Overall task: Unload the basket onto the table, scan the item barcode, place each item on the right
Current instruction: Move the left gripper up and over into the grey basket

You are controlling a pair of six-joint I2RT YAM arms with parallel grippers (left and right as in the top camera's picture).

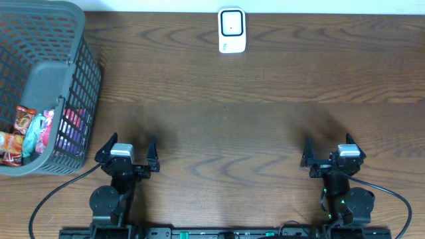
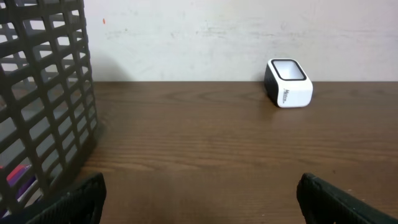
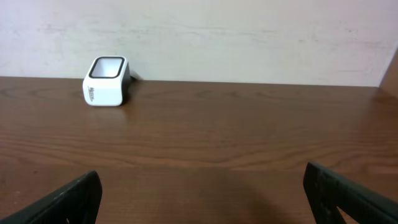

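Left gripper point(image 1: 131, 142) and right gripper point(image 1: 328, 142) stand wide, empty. Nothing looks scanned yet: snacks point(image 1: 20, 129) sit in the corner basket point(image 1: 85, 79), scanner point(image 1: 232, 30) at the table's point(image 1: 265, 126) far edge.

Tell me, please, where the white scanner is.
The white scanner stands at the far edge of the table, centre in the overhead view, well right of the grey basket.

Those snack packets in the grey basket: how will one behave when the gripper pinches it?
Probably floppy: the snack packets look like thin, glossy film, so one would likely crumple and sag. They are likely light for their size, and the shiny wrap may slip. They lie heaped in the basket, so lifting one may drag its neighbours.
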